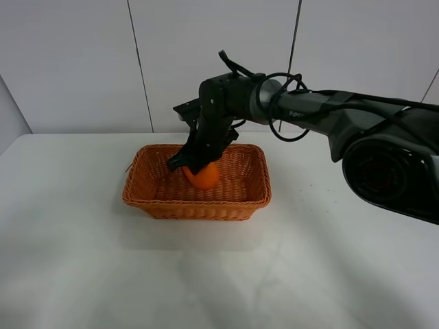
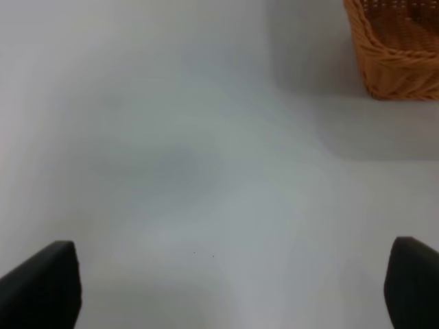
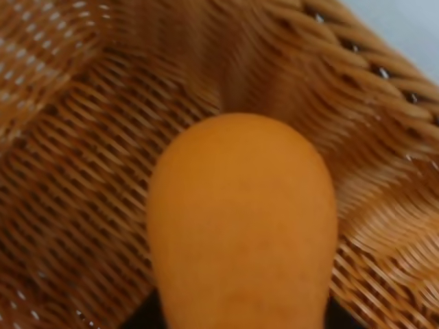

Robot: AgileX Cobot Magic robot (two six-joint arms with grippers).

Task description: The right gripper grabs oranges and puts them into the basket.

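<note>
The orange (image 1: pixel 204 177) is held in my right gripper (image 1: pixel 194 166), which reaches from the right across the middle and hangs inside the wicker basket (image 1: pixel 147 199), just above its floor. The black claw is shut on the orange's upper part. In the right wrist view the orange (image 3: pixel 241 226) fills the middle, with the basket's woven floor and wall (image 3: pixel 82 137) close behind it; the fingers are hidden there. My left gripper (image 2: pixel 233 288) is open over bare table, its two black fingertips (image 2: pixel 44 288) far apart, with the basket's corner (image 2: pixel 398 55) at a distance.
The white table (image 1: pixel 219 274) stretches around the basket on all sides. A white panelled wall (image 1: pixel 206 55) stands behind it. The right arm's bulky dark base (image 1: pixel 391 164) sits at the right edge.
</note>
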